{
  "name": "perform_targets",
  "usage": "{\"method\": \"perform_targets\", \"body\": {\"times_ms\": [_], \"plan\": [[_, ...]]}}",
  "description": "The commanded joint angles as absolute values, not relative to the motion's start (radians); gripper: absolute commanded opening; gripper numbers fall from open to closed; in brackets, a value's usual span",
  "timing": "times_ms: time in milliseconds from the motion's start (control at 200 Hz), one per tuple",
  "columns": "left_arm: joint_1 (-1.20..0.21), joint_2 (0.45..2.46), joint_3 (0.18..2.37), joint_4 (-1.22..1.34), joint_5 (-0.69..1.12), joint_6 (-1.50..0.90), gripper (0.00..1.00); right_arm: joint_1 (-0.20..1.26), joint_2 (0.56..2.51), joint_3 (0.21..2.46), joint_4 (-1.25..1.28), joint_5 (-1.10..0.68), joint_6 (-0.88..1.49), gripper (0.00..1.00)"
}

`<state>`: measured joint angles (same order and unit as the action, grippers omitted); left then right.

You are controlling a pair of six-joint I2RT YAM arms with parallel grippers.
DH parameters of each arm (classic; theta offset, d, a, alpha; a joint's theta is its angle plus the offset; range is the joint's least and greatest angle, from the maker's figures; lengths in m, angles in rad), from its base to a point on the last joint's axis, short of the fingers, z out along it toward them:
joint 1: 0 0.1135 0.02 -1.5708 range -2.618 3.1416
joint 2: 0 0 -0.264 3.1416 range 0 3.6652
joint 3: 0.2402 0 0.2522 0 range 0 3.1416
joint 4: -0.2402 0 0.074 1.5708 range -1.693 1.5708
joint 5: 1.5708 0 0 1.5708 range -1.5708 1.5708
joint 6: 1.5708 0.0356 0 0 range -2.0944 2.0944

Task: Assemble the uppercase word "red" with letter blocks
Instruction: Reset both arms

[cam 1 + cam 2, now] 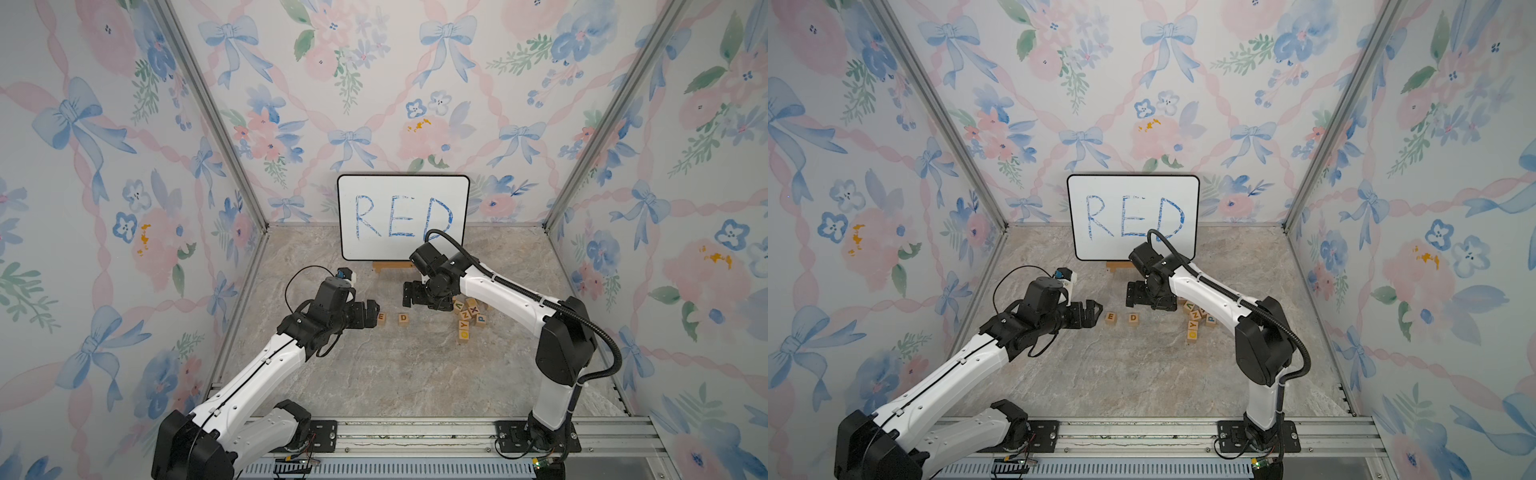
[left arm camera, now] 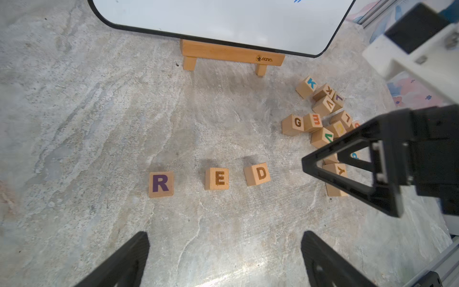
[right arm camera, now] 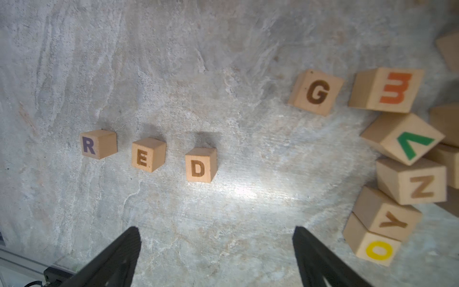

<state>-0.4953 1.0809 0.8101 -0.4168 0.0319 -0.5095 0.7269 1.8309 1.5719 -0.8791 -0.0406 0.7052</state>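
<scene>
Three light-wood letter blocks lie in a row on the marbled floor, spaced apart: R (image 2: 161,184), E (image 2: 216,178) and D (image 2: 257,174). The right wrist view shows the same R (image 3: 98,144), E (image 3: 148,154) and D (image 3: 201,165). In both top views only E (image 1: 381,318) and D (image 1: 403,318) show, and R is hidden behind my left gripper (image 1: 370,311). That left gripper (image 2: 225,236) hovers open and empty near the row's left end. My right gripper (image 3: 216,229) hangs open and empty above and behind the D (image 1: 1133,318), touching no block.
A white board (image 1: 403,216) with blue handwritten RED stands on a small wooden easel (image 2: 231,53) at the back. A loose pile of spare letter blocks (image 1: 467,318), among them G (image 3: 316,92), lies right of the row under the right arm. A metal rail (image 1: 415,436) runs along the front.
</scene>
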Motion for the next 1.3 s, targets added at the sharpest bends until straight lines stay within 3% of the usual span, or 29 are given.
{"method": "perform_targets", "body": {"times_ms": [0, 530, 705, 1000, 1295], "plan": [[-0.487, 1.125, 0.836, -0.420, 0.046, -0.497, 0.98, 0.717, 1.776, 1.524, -0.865, -0.032, 0.677, 0.97], [-0.482, 1.315, 0.942, -0.422, -0.020, -0.434, 0.95, 0.681, 1.685, 1.455, -0.864, -0.050, 0.572, 0.97], [-0.391, 1.317, 0.925, -0.416, -0.012, -0.396, 0.96, 0.625, 1.605, 1.398, -0.807, -0.058, 0.475, 0.97], [-0.275, 1.300, 0.910, -0.315, -0.028, -0.347, 0.98, 0.383, 1.422, 1.142, -0.553, -0.003, 0.370, 0.97], [-0.218, 1.140, 0.607, 0.058, -0.173, -0.332, 0.98, 0.146, 1.184, 0.726, -0.077, 0.043, 0.192, 0.97]]}}
